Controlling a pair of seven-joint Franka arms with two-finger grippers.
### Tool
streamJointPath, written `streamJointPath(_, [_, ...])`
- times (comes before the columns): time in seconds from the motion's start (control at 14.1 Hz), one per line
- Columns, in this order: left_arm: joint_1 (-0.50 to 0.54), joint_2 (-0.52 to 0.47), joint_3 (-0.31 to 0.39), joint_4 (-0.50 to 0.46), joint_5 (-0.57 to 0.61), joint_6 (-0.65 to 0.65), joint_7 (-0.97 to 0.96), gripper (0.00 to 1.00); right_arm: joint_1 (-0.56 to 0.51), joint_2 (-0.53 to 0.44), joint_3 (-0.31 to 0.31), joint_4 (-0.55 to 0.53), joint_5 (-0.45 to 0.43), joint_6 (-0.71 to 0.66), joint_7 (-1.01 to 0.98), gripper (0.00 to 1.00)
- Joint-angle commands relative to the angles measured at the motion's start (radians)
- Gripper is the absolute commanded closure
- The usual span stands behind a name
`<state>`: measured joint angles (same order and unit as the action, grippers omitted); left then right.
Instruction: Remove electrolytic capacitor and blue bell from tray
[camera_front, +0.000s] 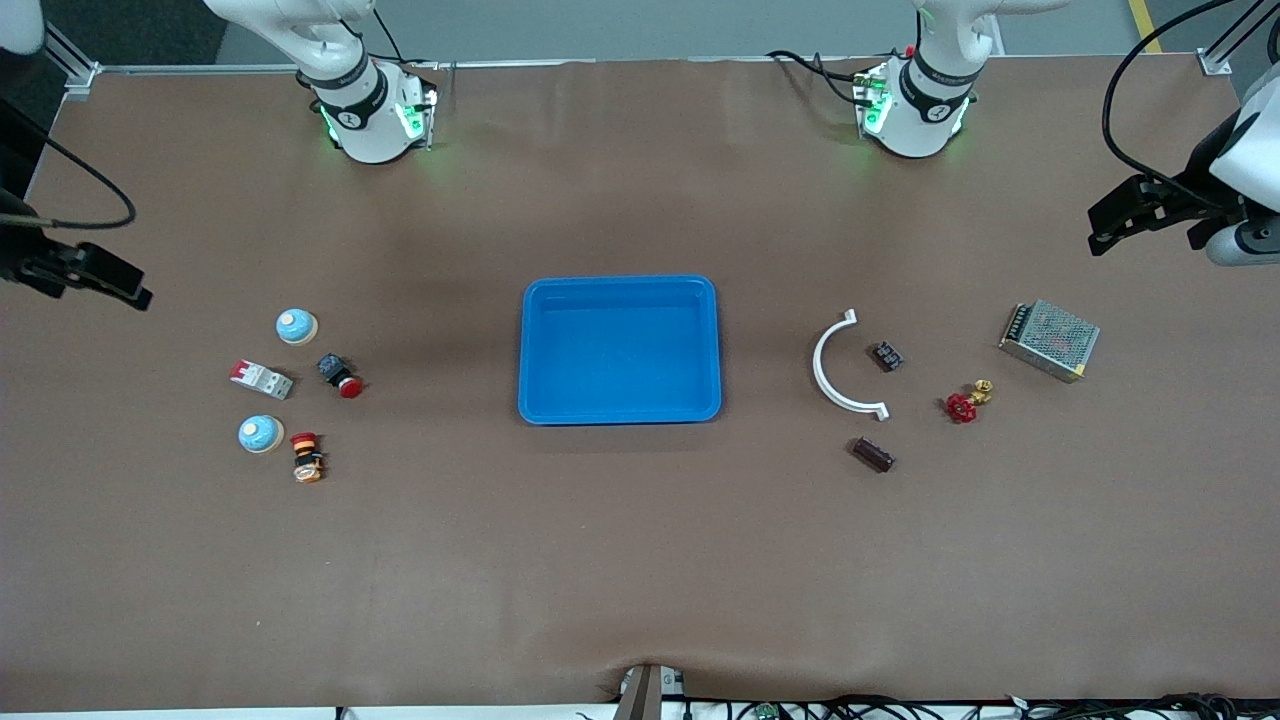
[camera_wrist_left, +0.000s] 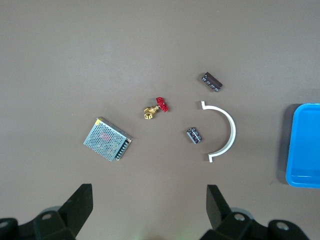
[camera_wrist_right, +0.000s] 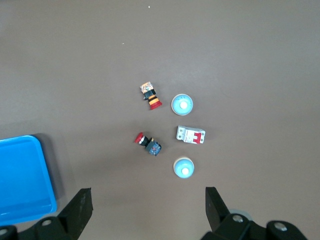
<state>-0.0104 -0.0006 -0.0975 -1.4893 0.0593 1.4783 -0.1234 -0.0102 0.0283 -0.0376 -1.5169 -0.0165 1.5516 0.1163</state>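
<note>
The tray (camera_front: 620, 350) sits empty at the worktop's middle; the electrolytic capacitor (camera_front: 873, 455) and two blue bells (camera_front: 296, 326) already lie outside it. My left gripper (camera_wrist_left: 147, 210) and right gripper (camera_wrist_right: 147, 210) wait open, high at their ends. I risk grabbing needlessly.
</note>
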Motion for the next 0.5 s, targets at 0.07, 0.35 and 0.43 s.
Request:
streamJointPath(0.07, [0.0,-0.009,0.001,0.001,-0.016,-0.013,0.007,0.0,-0.005,-0.002,-0.002,0.069,0.003,-0.062,0.0,0.0])
streamJointPath(0.35, [0.0,-0.009,0.001,0.001,-0.016,-0.015,0.011,0.0,-0.005,-0.004,-0.005,0.093,0.001,-0.096,-0.006,0.0])
streamJointPath(0.43, [0.001,-0.009,0.001,0.001,-0.016,-0.015,0.016,0.0,-0.007,-0.002,-0.005,0.116,0.001,-0.116,-0.009,0.0])
